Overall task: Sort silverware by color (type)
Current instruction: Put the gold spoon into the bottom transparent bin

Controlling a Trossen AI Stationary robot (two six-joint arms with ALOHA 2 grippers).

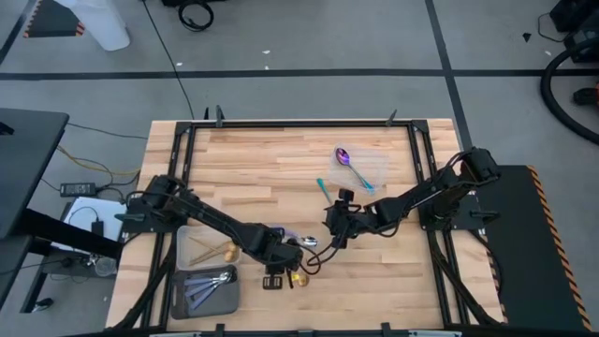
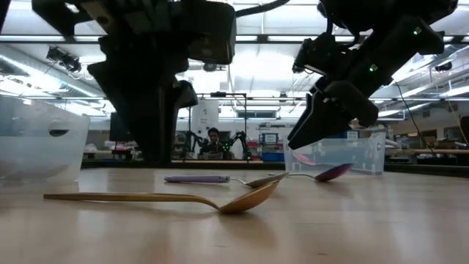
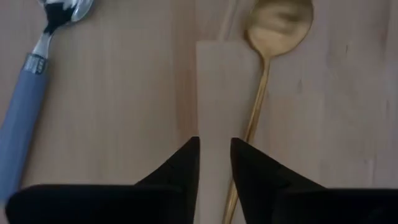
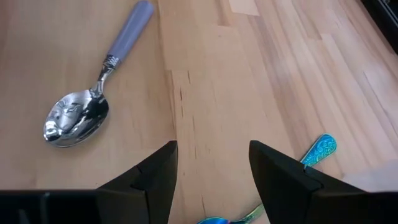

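A gold spoon (image 3: 264, 68) lies flat on the wood, its handle running beside my left gripper (image 3: 215, 146), which hovers over it with a narrow gap between the fingers. A silver spoon with a lavender handle (image 4: 93, 93) lies between both grippers (image 1: 305, 241). My right gripper (image 4: 212, 152) is half open above the table. A teal-handled iridescent utensil (image 4: 318, 150) lies partly under it. A purple iridescent spoon (image 1: 348, 161) rests in a clear tray. In the low view the gold spoon (image 2: 220, 202) lies nearest.
A clear and a gray container stand at the table's near left: one (image 1: 185, 245) holds gold utensils, the other (image 1: 178, 301) holds lavender-handled ones. A clear tray (image 1: 374, 168) sits toward the far right. Bare wood lies at the far left. A person shows far behind (image 2: 213, 141).
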